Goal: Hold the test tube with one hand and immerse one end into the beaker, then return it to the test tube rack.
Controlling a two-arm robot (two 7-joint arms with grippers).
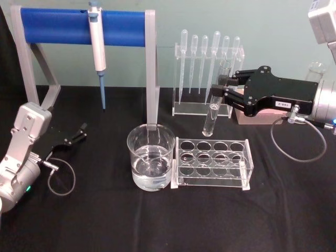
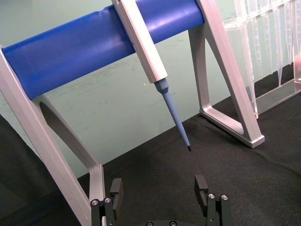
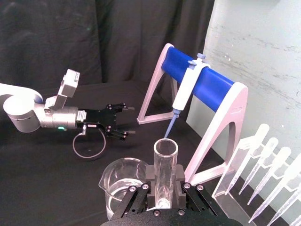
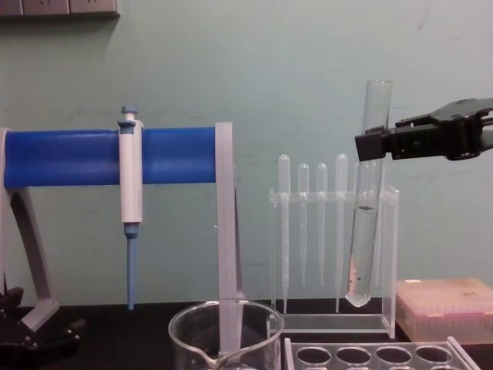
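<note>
Evidently the right claw (image 1: 224, 90) was clamped on the test tube (image 1: 212, 113), held nearly upright above the rack's (image 1: 210, 181) far edge, right of the beaker (image 1: 151, 157) (dipping seemed undone); the return remained. The left claw (image 1: 79, 132) sat open, far left.

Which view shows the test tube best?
The chest view: the whole test tube shows sideways, gripped near its top by the right gripper. The head view foreshortens it against the pipettes; the right wrist view shows its open rim.

Pipettor (image 1: 97, 47) on blue stand (image 1: 58, 26); pipettes (image 1: 194, 58) to rt.
</note>
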